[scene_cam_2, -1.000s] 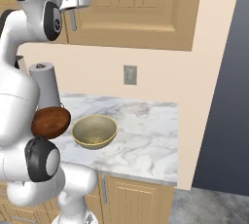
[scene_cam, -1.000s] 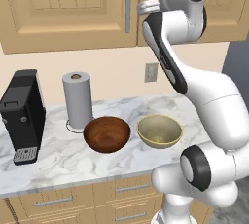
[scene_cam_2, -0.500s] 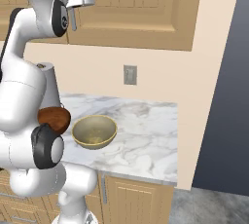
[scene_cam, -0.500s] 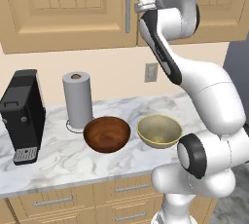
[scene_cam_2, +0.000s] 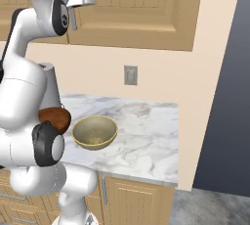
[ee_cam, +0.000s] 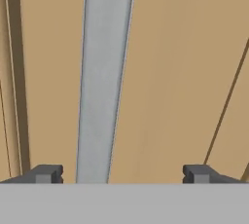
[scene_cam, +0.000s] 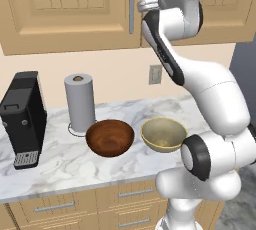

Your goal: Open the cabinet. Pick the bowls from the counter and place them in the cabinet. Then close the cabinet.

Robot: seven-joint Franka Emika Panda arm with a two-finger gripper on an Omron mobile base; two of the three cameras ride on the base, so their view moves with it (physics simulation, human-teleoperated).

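Observation:
The cabinet [scene_cam: 65, 14] is closed. Its grey bar handle [scene_cam: 132, 4] runs down the door edge. My gripper [scene_cam: 143, 6] is raised right at this handle and is open. In the hand view the handle [ee_cam: 104, 72] stands between the fingertips [ee_cam: 46, 173], closer to the left one, with my gripper [ee_cam: 122, 173] facing the door [ee_cam: 170, 72]. On the marble counter [scene_cam: 60, 166] sit the reddish-brown bowl [scene_cam: 110, 136] and, to its right, the pale beige bowl [scene_cam: 163, 134]. In the right base view the beige bowl [scene_cam_2: 94, 132] is in full sight, and the brown bowl [scene_cam_2: 56, 118] is partly behind my arm.
A black coffee machine [scene_cam: 22, 119] stands at the counter's left end, with a paper towel roll [scene_cam: 80, 103] beside it. A wall outlet [scene_cam: 155, 74] sits above the counter. Drawers [scene_cam: 75, 206] run below. A dark panel [scene_cam_2: 219, 97] bounds the right side.
The hand has shifted forward toward the cabinet front and closer to the handle. The jaws have stayed open and the bowls have not moved.

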